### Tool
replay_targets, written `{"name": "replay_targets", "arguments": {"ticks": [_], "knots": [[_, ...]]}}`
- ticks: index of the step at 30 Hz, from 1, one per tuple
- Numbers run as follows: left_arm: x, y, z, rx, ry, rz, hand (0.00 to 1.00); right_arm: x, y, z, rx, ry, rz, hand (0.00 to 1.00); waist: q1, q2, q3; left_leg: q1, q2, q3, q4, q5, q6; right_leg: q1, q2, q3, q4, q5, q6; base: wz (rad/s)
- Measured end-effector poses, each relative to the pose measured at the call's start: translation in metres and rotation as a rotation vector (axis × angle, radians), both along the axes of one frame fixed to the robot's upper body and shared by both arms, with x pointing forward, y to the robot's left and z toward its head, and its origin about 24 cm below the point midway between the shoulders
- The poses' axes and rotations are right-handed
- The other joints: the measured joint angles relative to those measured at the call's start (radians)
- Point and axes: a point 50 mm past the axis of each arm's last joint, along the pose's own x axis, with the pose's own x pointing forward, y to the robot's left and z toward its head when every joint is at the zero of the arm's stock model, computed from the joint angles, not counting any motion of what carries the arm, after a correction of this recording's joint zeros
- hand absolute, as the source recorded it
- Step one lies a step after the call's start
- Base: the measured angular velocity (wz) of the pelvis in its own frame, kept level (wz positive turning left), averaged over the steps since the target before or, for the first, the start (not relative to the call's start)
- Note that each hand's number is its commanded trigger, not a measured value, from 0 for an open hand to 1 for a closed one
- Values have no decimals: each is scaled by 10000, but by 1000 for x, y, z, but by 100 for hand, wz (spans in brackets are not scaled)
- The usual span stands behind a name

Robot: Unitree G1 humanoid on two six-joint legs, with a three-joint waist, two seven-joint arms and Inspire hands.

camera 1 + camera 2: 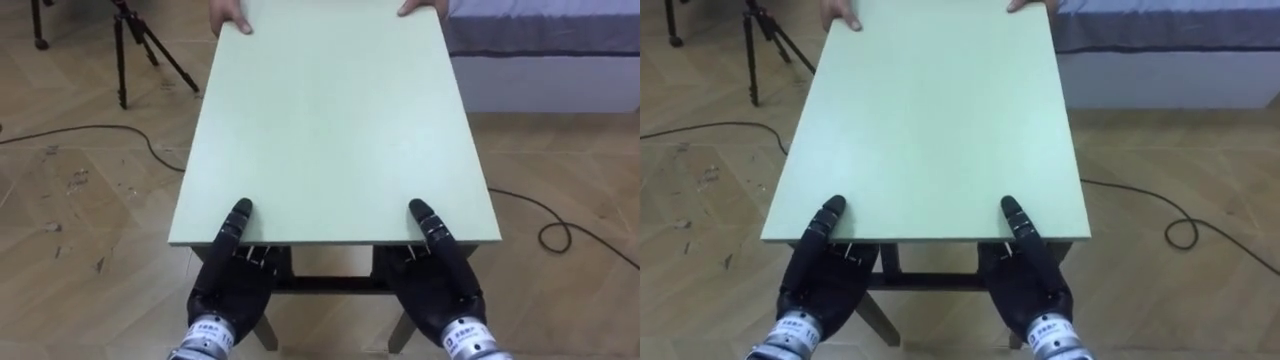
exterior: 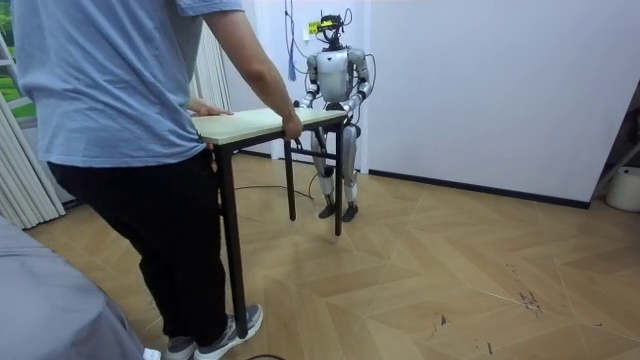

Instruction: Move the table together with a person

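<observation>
A table with a pale green top (image 1: 330, 120) and black legs stands between me and a person (image 2: 130, 100). My left hand (image 1: 228, 285) and right hand (image 1: 440, 280) grip its near edge, thumbs lying on top and fingers reaching under the top. The person's two hands (image 1: 232, 22) (image 1: 420, 8) hold the far edge at its corners. In the room view the table (image 2: 250, 122) spans from the person in front to me at the back, near the white wall. The right eye view shows my left hand (image 1: 825, 270) and right hand (image 1: 1025, 275) at the same edge.
A black tripod (image 1: 135, 40) stands on the wood floor at the far left. A bed (image 1: 545, 50) with a white base lies at the far right. Dark cables (image 1: 560, 235) curl on the floor beside the table. Curtains (image 2: 20, 170) hang at the room view's left.
</observation>
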Motion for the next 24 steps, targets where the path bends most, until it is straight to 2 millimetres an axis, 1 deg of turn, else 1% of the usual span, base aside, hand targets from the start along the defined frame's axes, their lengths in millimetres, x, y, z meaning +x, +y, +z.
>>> {"name": "replay_targets", "arguments": {"ticks": [1,3,4,5,6,7,8,9,10,11,12,13,14,15,16,17,18,19,20,21,22,23,24], "knots": [[0,0,0,25,-36,-12,100,0,-1,0,-30,-6,-20,100,7,-30,-5,-141,1,-7,222,-24,-39,-75,-3,9,78,-13,-13,7],[1,-1,1,11,-119,-85,100,0,-1,0,14,-31,-77,100,15,-65,-16,-958,50,-22,1513,-159,-274,-350,85,38,321,-64,-81,6],[0,-1,0,17,-113,-93,100,0,-1,0,17,-15,-88,100,5,-57,-16,-1139,93,-15,1872,-193,-335,-394,114,42,368,-74,-99,0],[-1,1,0,93,-82,-122,100,0,-1,-2,-2,49,-98,100,8,-52,-17,-1491,183,-25,2502,-225,-429,-449,192,31,405,-82,-166,0],[-1,1,0,90,-79,-148,100,0,-1,-2,10,62,-106,100,-18,-41,-12,-1685,230,-19,2847,-237,-604,-489,233,27,386,-89,-201,10],[-1,1,-1,-16,-39,-179,100,-1,-2,-2,-13,88,-88,100,10,-29,-7,-2088,345,-11,3542,-149,-1018,-631,237,-31,364,-149,-350,0],[-3,3,-2,-57,58,-197,100,-1,-1,-3,-16,126,-14,100,42,-35,-7,-2314,469,78,4009,9,-1386,-650,226,-33,277,-112,-384,-26],[-6,3,-4,-303,198,-138,100,-1,-1,-3,-39,116,98,100,113,135,12,-2560,688,132,4926,78,-1472,-614,247,-225,256,9,-562,-46],[-8,3,-5,-439,272,-97,100,-2,-1,-3,-87,121,168,100,139,252,-11,-2650,887,171,5609,110,-1439,-604,281,-380,296,11,-577,-52],[-13,2,-8,-708,336,-16,100,-3,-1,-4,-155,141,226,100,173,453,-58,-2549,1334,183,6757,336,-1341,-625,396,-583,415,-10,-640,-28],[-14,1,-8,-836,288,5,100,-3,-1,-4,-143,112,197,100,95,495,-22,-2159,1640,65,7122,473,-1341,-754,469,-696,636,3,-632,-8],[-14,1,-8,-825,230,-31,100,-3,-2,-3,-154,71,193,100,14,499,-19,-1944,1750,-4,7107,475,-1347,-915,464,-778,828,-22,-649,17],[-13,2,-7,-790,150,-77,100,-1,-2,-2,-197,-17,225,100,-66,465,8,-1681,1836,-29,6768,281,-1426,-1273,429,-825,1229,-56,-654,6],[-12,2,-7,-724,112,-105,100,0,-2,-1,-238,-89,262,100,-83,444,41,-1581,1676,-65,6149,-142,-1574,-1600,354,-788,1507,-26,-659,0],[-13,2,-7,-709,117,-113,100,1,-2,-1,-274,-111,270,100,-109,461,48,-1529,1630,-116,5847,-316,-1621,-1699,336,-788,1518,59,-666,0],[-12,3,-7,-659,107,-127,100,1,-2,0,-314,-208,299,100,-248,512,34,-1321,1511,-259,5128,-736,-1708,-1898,278,-888,1362,268,-695,20],[-10,3,-5,-570,-34,-184,100,4,-3,2,-355,-419,285,100,-400,621,62,-1258,1574,-284,4584,-1237,-1634,-2253,227,-1166,1376,449,-759,24],[-7,3,-3,-564,-111,-205,100,6,-4,3,-368,-497,274,100,-446,675,66,-1222,1614,-288,4357,-1471,-1629,-2434,231,-1244,1427,492,-792,24],[-2,3,-2,-511,-240,-251,100,10,-3,5,-369,-603,258,100,-537,761,95,-1074,1701,-174,3733,-1965,-1620,-2796,255,-1402,1534,673,-849,19],[4,1,-2,-451,-321,-343,100,12,-5,5,-398,-635,140,100,-586,790,108,-1016,1718,-62,3279,-2324,-1492,-3090,229,-1564,1555,881,-888,19],[6,1,-2,-417,-331,-372,100,13,-5,4,-419,-627,91,100,-586,791,109,-1014,1720,-6,3227,-2445,-1437,-3183,217,-1599,1551,971,-880,8],[10,-1,-5,-356,-264,-369,100,15,-6,1,-453,-563,9,100,-588,783,105,-1032,1669,117,3349,-2698,-1219,-3374,145,-1678,1530,1221,-900,-15],[10,-2,-8,-383,-144,-353,100,15,-7,-1,-533,-485,13,100,-557,772,101,-1054,1570,320,3613,-2808,-1099,-3488,-33,-1812,1482,1442,-907,-26]]}}
